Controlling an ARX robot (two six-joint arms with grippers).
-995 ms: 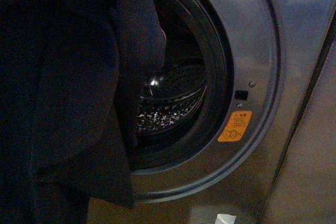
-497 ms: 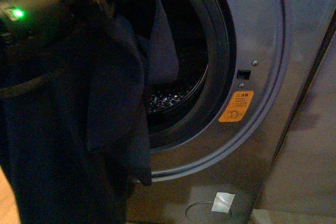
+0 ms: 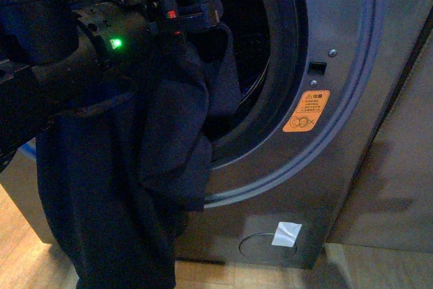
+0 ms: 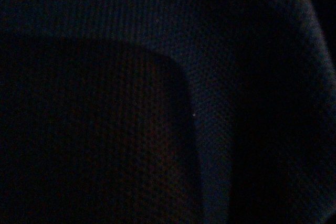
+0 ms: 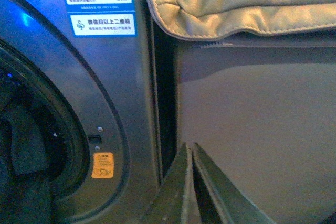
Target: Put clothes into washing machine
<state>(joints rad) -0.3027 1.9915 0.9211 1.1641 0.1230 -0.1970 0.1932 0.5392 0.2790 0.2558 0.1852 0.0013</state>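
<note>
The clothes [image 3: 128, 187], a large limp dark navy garment, hang from my left gripper [image 3: 196, 11] in front of the washing machine's [image 3: 325, 187] round port [image 3: 270, 65]. The gripper is shut on the clothes at the port's upper left; its fingertips are hidden by fabric. The garment's lower part drapes far below the port rim. The left wrist view is nearly black, filled by dark fabric [image 4: 236, 77]. My right gripper [image 5: 190, 148] is shut and empty, beside the machine [image 5: 115, 77], facing a grey panel [image 5: 252, 119].
An orange warning sticker [image 3: 306, 111] sits right of the port and also shows in the right wrist view [image 5: 102, 164]. A white tag [image 3: 285, 234] hangs at the round lower flap. Blue-white labels [image 5: 100, 3] and a beige cushion [image 5: 236, 3] lie above. The wooden floor [image 3: 27, 262] shows below.
The view has shifted, so the machine's lower front and floor now show. My left arm with its green light has come into view, carrying the clothes towards the port.
</note>
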